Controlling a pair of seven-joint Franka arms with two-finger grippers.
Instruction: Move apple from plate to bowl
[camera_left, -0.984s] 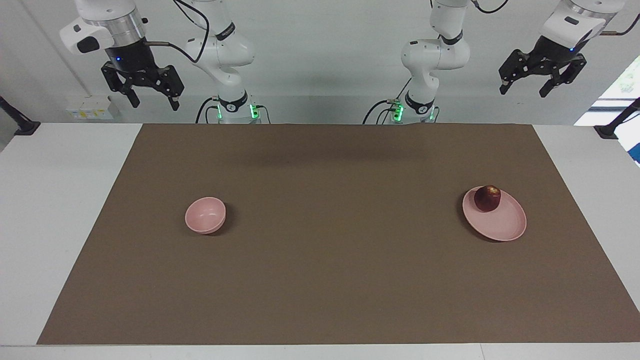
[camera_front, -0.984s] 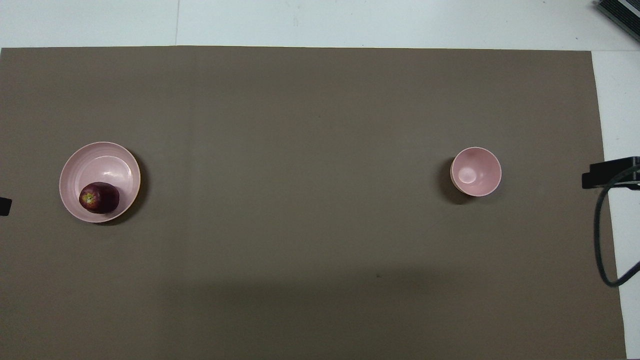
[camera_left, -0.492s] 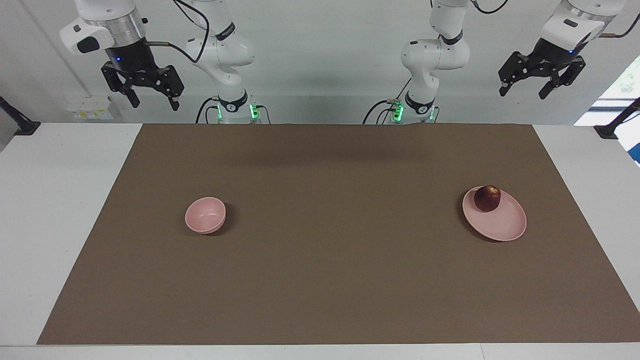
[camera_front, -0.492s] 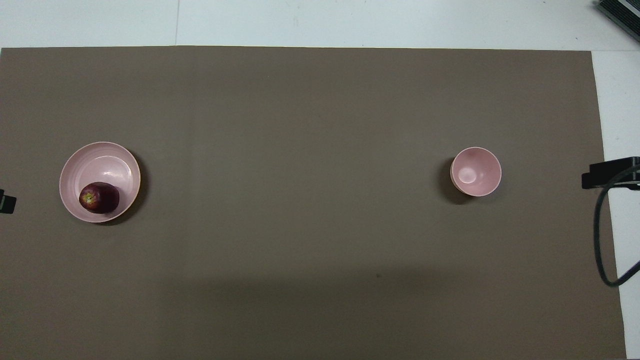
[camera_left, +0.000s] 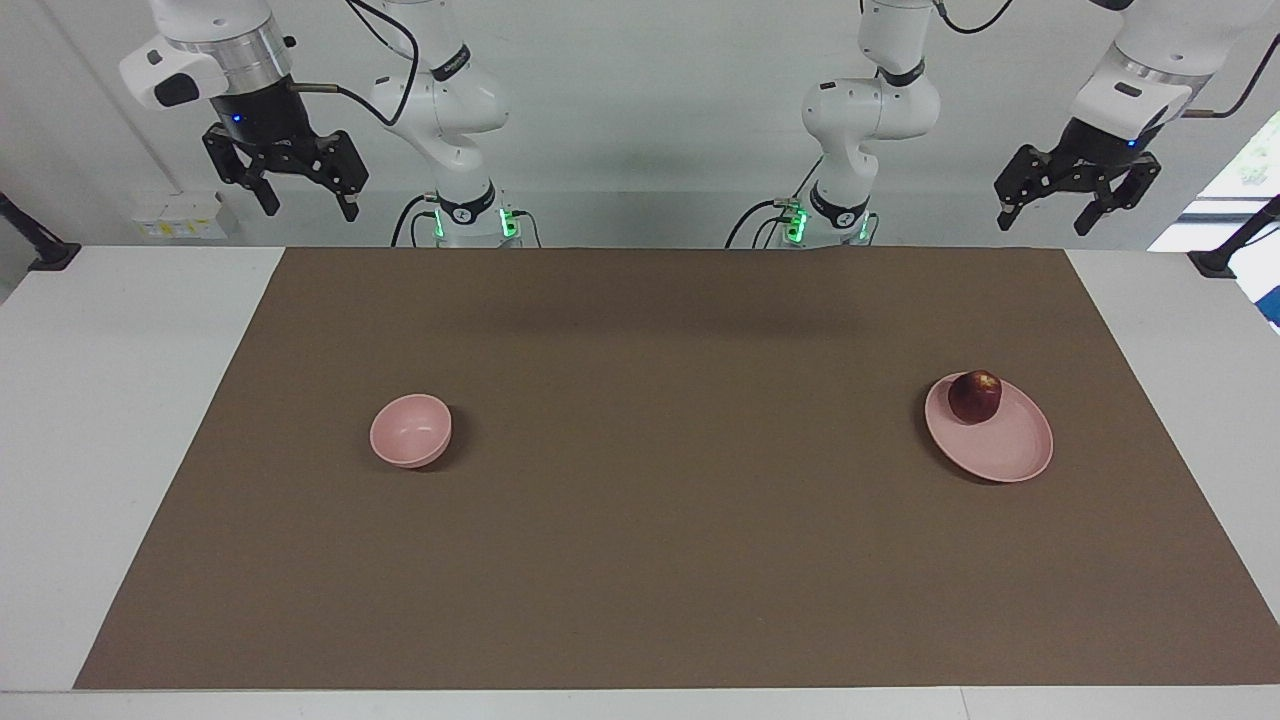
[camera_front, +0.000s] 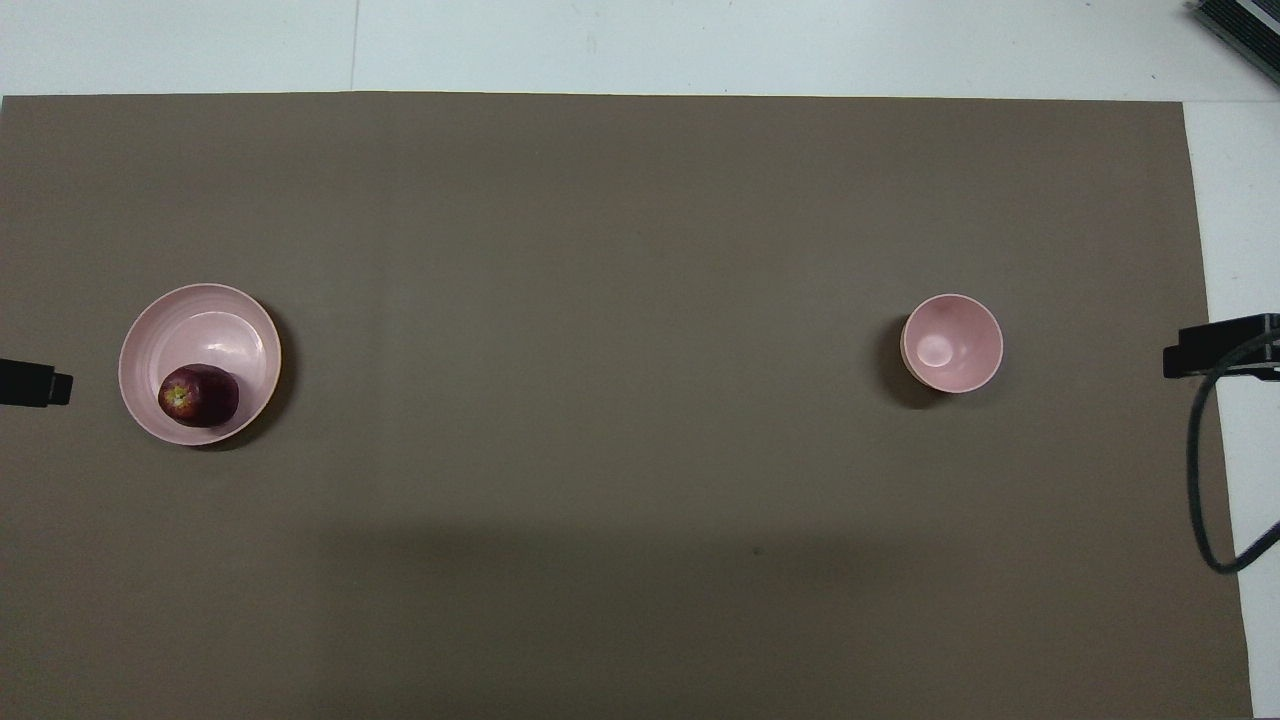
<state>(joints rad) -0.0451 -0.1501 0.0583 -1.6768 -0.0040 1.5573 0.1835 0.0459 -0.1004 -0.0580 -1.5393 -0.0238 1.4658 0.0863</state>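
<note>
Lowered since a second ago: left tool (camera_left: 1075, 205), fingers apart, empty, probably heading for the apple (camera_left: 975, 396) below it on the plate (camera_left: 1010, 455). Right tool (camera_left: 290, 185): apart, waiting high above the bowl (camera_left: 411, 430). Surface (camera_left: 640, 560): brown mat.

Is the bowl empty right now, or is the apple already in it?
Empty. The bowl shows only its bare pink inside, and the apple sits on the plate.

Apple (camera_left: 975, 396) on plate (camera_left: 1005, 452), bowl (camera_left: 411, 431) well apart
</note>
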